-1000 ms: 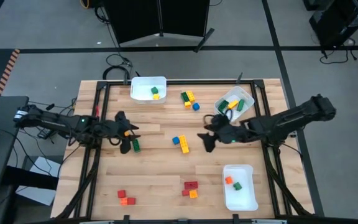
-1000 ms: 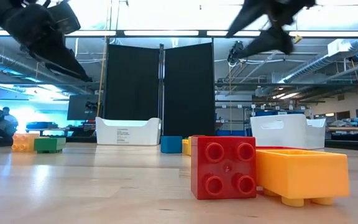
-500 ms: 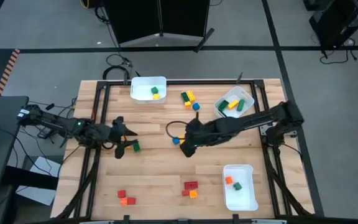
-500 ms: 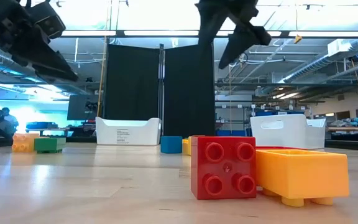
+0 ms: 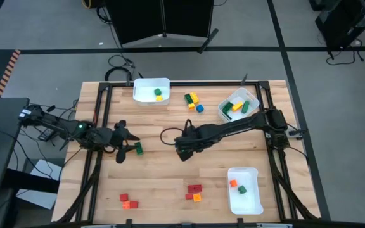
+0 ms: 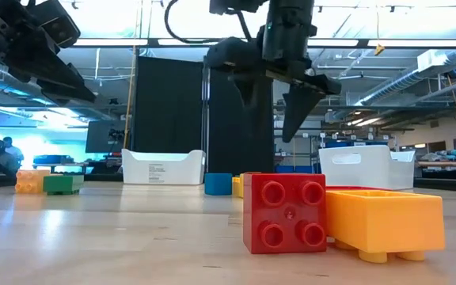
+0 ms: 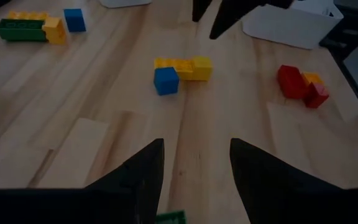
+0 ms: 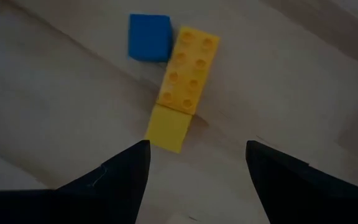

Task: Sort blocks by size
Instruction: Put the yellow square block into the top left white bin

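Observation:
My right gripper (image 8: 194, 168) stands open, pointing down over a group in the middle of the table: a blue cube (image 8: 149, 46), a long yellow brick (image 8: 188, 70) and a small yellow cube (image 8: 169, 127). All three lie on the wood in front of its fingertips. In the high view the right gripper (image 5: 181, 147) covers them. My left gripper (image 5: 127, 144) is open at the table's left, just short of a green block (image 5: 138, 148). The green block's edge (image 7: 169, 217) shows below its fingers.
White bins stand at the far edge (image 5: 151, 90), the far right (image 5: 238, 105) and the near right (image 5: 244, 190), each with a few blocks. Loose blocks lie at the far middle (image 5: 192, 100), the near left (image 5: 127, 201) and the near middle (image 5: 194, 192).
My right gripper has swung from the table's right toward its middle. It has sunk and tipped from slanting to pointing down over the blue and yellow blocks. My left gripper has moved a little toward the table's near edge, still close to the green block.

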You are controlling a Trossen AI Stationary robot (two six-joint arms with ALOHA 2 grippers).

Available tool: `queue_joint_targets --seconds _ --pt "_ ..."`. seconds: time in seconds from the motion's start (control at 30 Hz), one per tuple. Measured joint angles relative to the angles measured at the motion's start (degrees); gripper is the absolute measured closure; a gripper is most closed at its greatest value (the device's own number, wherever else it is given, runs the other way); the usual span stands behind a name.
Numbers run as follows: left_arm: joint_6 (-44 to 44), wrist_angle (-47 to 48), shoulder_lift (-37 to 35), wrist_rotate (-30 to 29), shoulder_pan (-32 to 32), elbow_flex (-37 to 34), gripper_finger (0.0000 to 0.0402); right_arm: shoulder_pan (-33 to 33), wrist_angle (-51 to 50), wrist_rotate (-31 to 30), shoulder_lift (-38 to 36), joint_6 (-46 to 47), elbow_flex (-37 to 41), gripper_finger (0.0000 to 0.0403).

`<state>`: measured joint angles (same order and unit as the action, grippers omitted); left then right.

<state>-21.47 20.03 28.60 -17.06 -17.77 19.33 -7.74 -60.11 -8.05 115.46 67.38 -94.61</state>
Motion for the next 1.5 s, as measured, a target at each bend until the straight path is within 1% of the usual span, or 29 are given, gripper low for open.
queue_joint_targets --seconds 0.13,0.43,0.57,0.8,0.97,1.2,1.37,1.5 --pt "-0.04 -0.04 0.02 0.00 -0.03 0.00 0.0210 1.30 -0.37 0.20 0.37 1.88 -0.07 0.0127" --pt "-0.01 -0.02 0.02 -0.01 -0.03 0.00 0.0210 3.31 -0.08 2.10 1.20 1.19 -0.07 0.0127" --pt "0.04 -0.02 0.02 -0.02 -0.03 0.00 0.0210 3.31 0.66 3.66 1.75 1.82 -0.04 0.0127" --pt "0.09 0.11 0.04 -0.02 -0.03 0.02 0.0210 2.73 4.23 4.62 3.79 1.70 -0.02 0.0127" --pt "0.09 0.33 0.04 -0.04 -0.03 0.04 0.0210 2.29 4.54 5.70 6.51 1.57 0.00 0.0127" --pt "0.02 0.39 0.18 -0.04 -0.03 0.04 0.0210 2.22 5.32 8.54 8.01 1.14 0.00 0.0127" --pt "0.09 0.52 0.22 -0.04 -0.03 0.04 0.0210 2.22 5.61 8.77 9.04 0.43 -0.02 0.0127" --pt "0.11 0.52 0.22 -0.04 -0.03 0.04 0.0210 2.24 5.65 9.50 9.19 0.39 0.00 0.0136"
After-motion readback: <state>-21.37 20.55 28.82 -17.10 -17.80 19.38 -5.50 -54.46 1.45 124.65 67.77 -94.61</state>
